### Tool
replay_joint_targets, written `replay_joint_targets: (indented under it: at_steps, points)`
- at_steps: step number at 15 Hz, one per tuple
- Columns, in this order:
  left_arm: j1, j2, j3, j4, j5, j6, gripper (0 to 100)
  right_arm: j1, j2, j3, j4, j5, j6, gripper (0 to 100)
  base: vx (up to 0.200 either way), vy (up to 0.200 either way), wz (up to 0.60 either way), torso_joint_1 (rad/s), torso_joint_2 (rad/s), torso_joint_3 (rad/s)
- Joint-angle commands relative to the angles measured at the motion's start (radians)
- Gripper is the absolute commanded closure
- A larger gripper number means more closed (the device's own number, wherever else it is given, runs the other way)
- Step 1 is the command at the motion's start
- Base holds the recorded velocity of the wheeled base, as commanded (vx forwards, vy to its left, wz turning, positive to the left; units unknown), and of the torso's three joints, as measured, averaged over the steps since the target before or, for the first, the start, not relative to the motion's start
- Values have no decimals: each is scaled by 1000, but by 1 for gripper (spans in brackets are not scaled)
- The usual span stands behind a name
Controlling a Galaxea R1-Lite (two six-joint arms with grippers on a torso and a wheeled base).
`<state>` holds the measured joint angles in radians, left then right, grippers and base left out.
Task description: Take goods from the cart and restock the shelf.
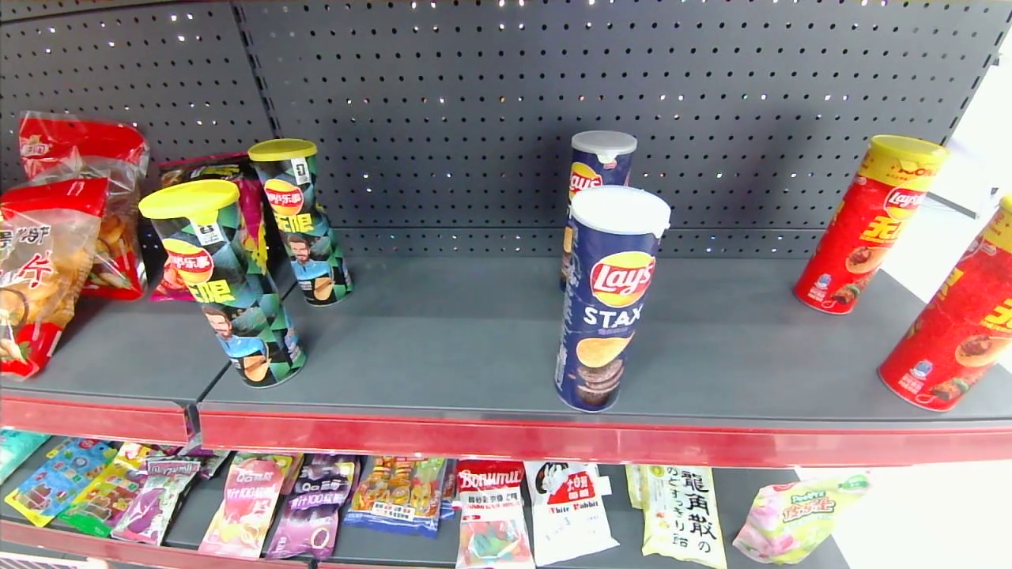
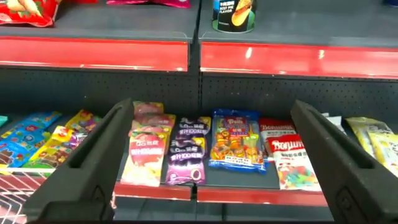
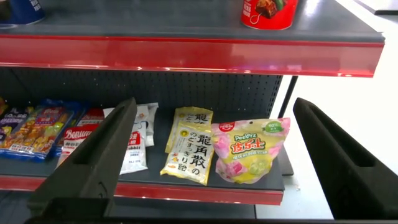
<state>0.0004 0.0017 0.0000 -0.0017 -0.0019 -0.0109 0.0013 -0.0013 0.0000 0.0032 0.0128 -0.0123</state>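
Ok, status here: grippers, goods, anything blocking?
Left gripper open, right gripper open, both empty. Chip cans upright on upper shelf. Nothing blocking the shelf front.

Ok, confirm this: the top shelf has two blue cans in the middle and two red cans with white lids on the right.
Wrong on the lids: the red cans have yellow lids, not white, as the head view shows. The rest stands: two blue cans in the middle of the top shelf, two red ones on the right.

The head camera looks down, close, onto the upper shelf [image 1: 474, 340], while both wrist cameras, lower, face the lower shelf [image 2: 249, 194] level, sharing its red-topped bag [image 2: 283, 142].
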Motion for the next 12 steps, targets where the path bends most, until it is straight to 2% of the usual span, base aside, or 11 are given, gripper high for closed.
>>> replay_joint_targets:
  at_steps: [1,2,5,6,7,9,11,12]
  points:
    - [1,-2,0,0,-1,25,0,0,1,0,0,3,0,0,0,0,0,0,0,0]
    - [1,-2,0,0,-3,45,0,0,1,0,0,4,3,0,0,0,0,0,0,0]
    - [0,-2,0,2,-6,57,0,0,1,0,-2,46,-9,0,0,0,0,0,0,0]
    - [0,-2,0,2,2,14,0,0,1,0,-2,47,-11,0,0,0,0,0,0,0]
    - [1,-2,0,2,7,9,0,0,1,-8,-17,47,-9,0,0,0,0,0,0,0]
    - [1,-2,0,0,7,9,0,22,195,-225,-29,78,72,0,0,0,0,0,0,0]
    - [0,-2,0,0,7,9,0,43,290,-314,-26,125,72,0,0,0,0,0,0,0]
    - [1,-2,0,2,7,9,0,60,330,-311,-26,177,69,0,0,0,0,0,0,0]
